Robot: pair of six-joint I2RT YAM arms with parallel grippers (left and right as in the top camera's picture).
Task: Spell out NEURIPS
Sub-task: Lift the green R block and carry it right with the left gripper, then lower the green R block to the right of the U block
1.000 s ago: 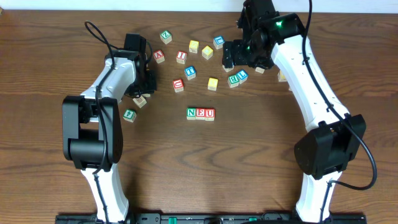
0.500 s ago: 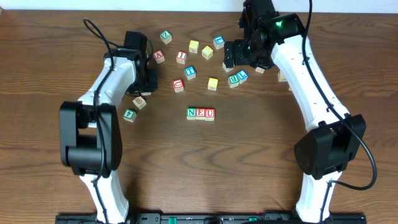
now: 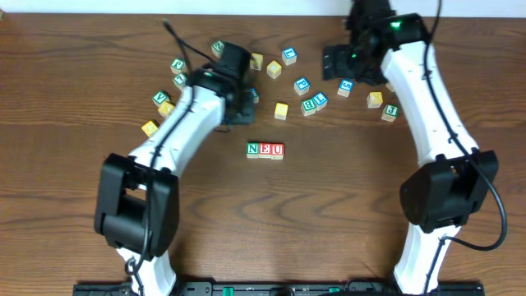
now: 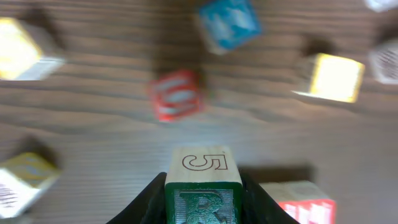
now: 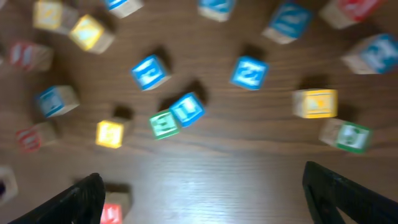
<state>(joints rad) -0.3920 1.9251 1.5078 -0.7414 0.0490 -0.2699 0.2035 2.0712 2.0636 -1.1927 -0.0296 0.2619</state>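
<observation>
The left jaws are clamped on a green-framed R block (image 4: 203, 193). Its sides are pinched between two dark fingers (image 4: 149, 205), and a dark outlined 5 shows on its upper face. Seen from overhead, those jaws sit at 11 o'clock from the short row N, E, U (image 3: 265, 150), and the R block is hidden beneath them. The row lies near the middle of the counter (image 3: 263, 222), its three blocks touching side by side.

The right jaws stand wide apart with nothing between them, at 1 o'clock from the row, near the counter's far edge. Blurred loose blocks lie scattered below them, among them a green and blue pair (image 5: 177, 117) touching each other. A yellow block (image 3: 282, 110) lies just past 12 o'clock from the row. More blocks cluster out at 10 o'clock (image 3: 164, 103) and 2 o'clock (image 3: 382, 105).
</observation>
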